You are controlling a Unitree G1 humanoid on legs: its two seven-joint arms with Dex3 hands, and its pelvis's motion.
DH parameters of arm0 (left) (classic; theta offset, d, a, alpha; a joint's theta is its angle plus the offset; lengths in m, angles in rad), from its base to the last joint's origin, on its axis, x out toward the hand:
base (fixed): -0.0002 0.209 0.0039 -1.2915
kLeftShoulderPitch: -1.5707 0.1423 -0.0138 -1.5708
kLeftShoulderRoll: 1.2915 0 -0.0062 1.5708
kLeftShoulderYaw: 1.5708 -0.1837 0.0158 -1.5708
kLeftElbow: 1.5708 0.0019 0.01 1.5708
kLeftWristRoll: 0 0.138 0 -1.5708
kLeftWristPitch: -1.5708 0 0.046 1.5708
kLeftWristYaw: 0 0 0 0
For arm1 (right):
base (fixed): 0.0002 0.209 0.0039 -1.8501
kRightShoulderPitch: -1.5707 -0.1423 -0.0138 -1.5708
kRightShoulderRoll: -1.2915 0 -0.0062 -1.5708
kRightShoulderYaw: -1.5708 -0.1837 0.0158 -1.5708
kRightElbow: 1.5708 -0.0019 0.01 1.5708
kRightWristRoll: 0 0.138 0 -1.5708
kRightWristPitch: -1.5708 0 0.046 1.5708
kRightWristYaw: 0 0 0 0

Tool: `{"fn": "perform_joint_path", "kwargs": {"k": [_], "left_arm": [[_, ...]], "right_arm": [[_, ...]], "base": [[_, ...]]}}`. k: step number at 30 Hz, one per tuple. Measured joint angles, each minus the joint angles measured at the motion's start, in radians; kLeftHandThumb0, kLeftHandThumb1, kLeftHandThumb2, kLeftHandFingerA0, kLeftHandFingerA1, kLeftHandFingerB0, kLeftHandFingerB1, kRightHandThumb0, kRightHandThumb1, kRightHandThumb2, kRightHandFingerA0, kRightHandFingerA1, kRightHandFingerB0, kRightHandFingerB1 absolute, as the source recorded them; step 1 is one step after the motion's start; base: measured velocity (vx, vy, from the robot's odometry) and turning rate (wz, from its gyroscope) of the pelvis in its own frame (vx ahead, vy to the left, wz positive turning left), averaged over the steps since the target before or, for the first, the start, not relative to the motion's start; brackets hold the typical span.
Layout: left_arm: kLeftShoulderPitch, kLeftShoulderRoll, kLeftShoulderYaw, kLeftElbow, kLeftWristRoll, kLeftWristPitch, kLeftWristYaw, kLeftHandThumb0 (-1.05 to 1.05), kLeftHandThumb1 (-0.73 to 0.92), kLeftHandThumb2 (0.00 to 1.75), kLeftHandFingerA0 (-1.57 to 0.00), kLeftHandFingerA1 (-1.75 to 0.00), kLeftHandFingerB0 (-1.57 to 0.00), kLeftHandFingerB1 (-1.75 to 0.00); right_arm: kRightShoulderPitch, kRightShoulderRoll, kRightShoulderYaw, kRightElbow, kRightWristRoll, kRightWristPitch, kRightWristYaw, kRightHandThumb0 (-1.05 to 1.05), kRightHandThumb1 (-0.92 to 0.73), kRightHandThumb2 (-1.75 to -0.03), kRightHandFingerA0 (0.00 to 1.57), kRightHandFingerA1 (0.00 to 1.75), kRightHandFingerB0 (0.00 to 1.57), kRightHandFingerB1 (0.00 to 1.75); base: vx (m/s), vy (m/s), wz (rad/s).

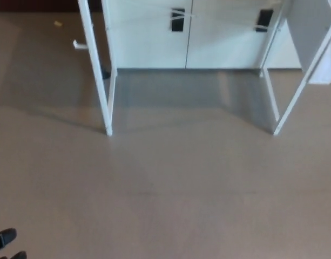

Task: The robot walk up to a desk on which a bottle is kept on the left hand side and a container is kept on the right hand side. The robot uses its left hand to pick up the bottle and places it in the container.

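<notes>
No bottle or container shows in the head view, and the desk's top lies above the picture. Only its white legs are visible: the left leg pair and the right leg pair, standing on the grey-brown floor. A small black part of my left hand pokes in at the bottom left corner, far from the desk legs. My right hand is out of the picture.
White cabinet doors with black handles stand behind the desk legs. A pale panel hangs at the top right. Bare floor stretches between me and the legs.
</notes>
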Motion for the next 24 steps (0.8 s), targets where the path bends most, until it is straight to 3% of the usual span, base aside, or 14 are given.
{"fn": "perform_joint_path", "kwargs": {"k": [2,3,4,5,10,11,13,14,15,16,19,20,22,24], "left_arm": [[0.036,-0.001,-0.004,-0.008,0.000,-0.001,0.000,-0.25,0.69,0.61,-0.49,-0.40,-0.33,-0.33],[0.040,-0.001,-0.005,-0.010,0.000,-0.001,0.000,-0.25,0.70,0.61,-0.48,-0.40,-0.32,-0.33],[0.071,-0.004,-0.011,-0.015,0.001,-0.001,0.002,-0.25,0.70,0.61,-0.48,-0.40,-0.32,-0.33],[0.095,-0.006,-0.016,-0.016,0.003,-0.001,0.003,-0.25,0.73,0.62,-0.48,-0.39,-0.31,-0.32],[0.134,-0.015,-0.050,-0.026,0.015,0.000,0.014,-0.26,0.73,0.63,-0.49,-0.40,-0.33,-0.33],[0.134,-0.014,-0.055,-0.026,0.017,-0.002,0.014,-0.26,0.75,0.63,-0.50,-0.40,-0.34,-0.33],[0.148,-0.010,-0.069,-0.017,0.028,-0.007,0.020,-0.27,0.75,0.63,-0.50,-0.41,-0.35,-0.34],[0.165,-0.010,-0.078,-0.006,0.038,-0.009,0.024,-0.26,0.75,0.63,-0.50,-0.41,-0.35,-0.34],[0.172,-0.009,-0.082,-0.002,0.042,-0.009,0.026,-0.37,0.57,0.72,-0.49,-0.49,-0.35,-0.42],[0.178,-0.009,-0.086,0.003,0.045,-0.009,0.028,-0.30,0.64,0.59,-0.57,-0.42,-0.38,-0.34],[0.197,-0.009,-0.107,0.019,0.063,-0.010,0.047,-0.38,0.53,0.71,-0.51,-0.50,-0.35,-0.42],[0.197,-0.009,-0.111,0.021,0.068,-0.009,0.053,-0.31,0.62,0.59,-0.60,-0.42,-0.40,-0.35],[0.195,-0.008,-0.122,0.036,0.083,-0.009,0.074,-0.32,0.61,0.59,-0.57,-0.42,-0.40,-0.34],[0.183,-0.007,-0.133,0.064,0.093,-0.007,0.089,-0.39,0.53,0.71,-0.47,-0.49,-0.34,-0.42]], "right_arm": [[0.046,0.000,0.004,0.002,-0.004,-0.022,-0.009,-0.43,-0.30,-0.50,0.84,0.52,0.72,0.47],[0.050,0.001,0.004,0.003,-0.004,-0.025,-0.011,-0.52,-0.29,-0.65,0.86,0.61,0.67,0.53],[0.079,0.000,0.003,0.011,-0.005,-0.042,-0.015,-0.52,-0.29,-0.65,0.86,0.61,0.67,0.53],[0.101,0.000,0.003,0.018,-0.005,-0.051,-0.016,-0.46,-0.31,-0.50,0.86,0.51,0.71,0.46],[0.142,0.000,0.009,0.038,-0.008,-0.086,-0.023,-0.48,-0.29,-0.50,0.86,0.51,0.72,0.46],[0.143,-0.003,0.008,0.039,-0.008,-0.091,-0.024,-0.52,-0.25,-0.58,0.81,0.54,0.68,0.50],[0.149,-0.009,0.008,0.043,-0.008,-0.108,-0.025,-0.44,-0.31,-0.50,0.84,0.51,0.70,0.46],[0.161,-0.013,0.006,0.049,-0.007,-0.120,-0.025,-0.52,-0.26,-0.58,0.80,0.55,0.68,0.50],[0.172,-0.013,0.005,0.054,-0.007,-0.124,-0.025,-0.49,-0.28,-0.50,0.85,0.52,0.71,0.46],[0.182,-0.013,0.004,0.058,-0.007,-0.128,-0.025,-0.48,-0.28,-0.50,0.88,0.52,0.72,0.46],[0.226,-0.015,0.001,0.074,-0.006,-0.140,-0.023,-0.48,-0.28,-0.50,0.88,0.51,0.73,0.46],[0.232,-0.016,0.000,0.079,-0.006,-0.141,-0.023,-0.52,-0.25,-0.58,0.82,0.54,0.69,0.50],[0.250,-0.017,-0.002,0.095,-0.005,-0.148,-0.022,-0.47,-0.31,-0.50,0.86,0.51,0.73,0.46],[0.262,-0.016,-0.004,0.104,-0.005,-0.154,-0.022,-0.47,-0.31,-0.51,0.86,0.51,0.72,0.46]], "base": [[0.39,0.010,0.10],[0.38,0.002,0.14],[0.42,-0.028,0.14],[0.44,-0.044,0.22],[0.46,-0.122,0.21],[0.45,-0.060,0.11],[0.45,-0.047,0.05],[0.37,-0.082,0.02],[0.39,-0.053,-0.01],[0.41,-0.051,-0.07],[0.37,0.007,-0.19],[0.43,0.096,-0.18],[0.51,0.132,-0.18],[0.63,0.162,-0.14]]}}
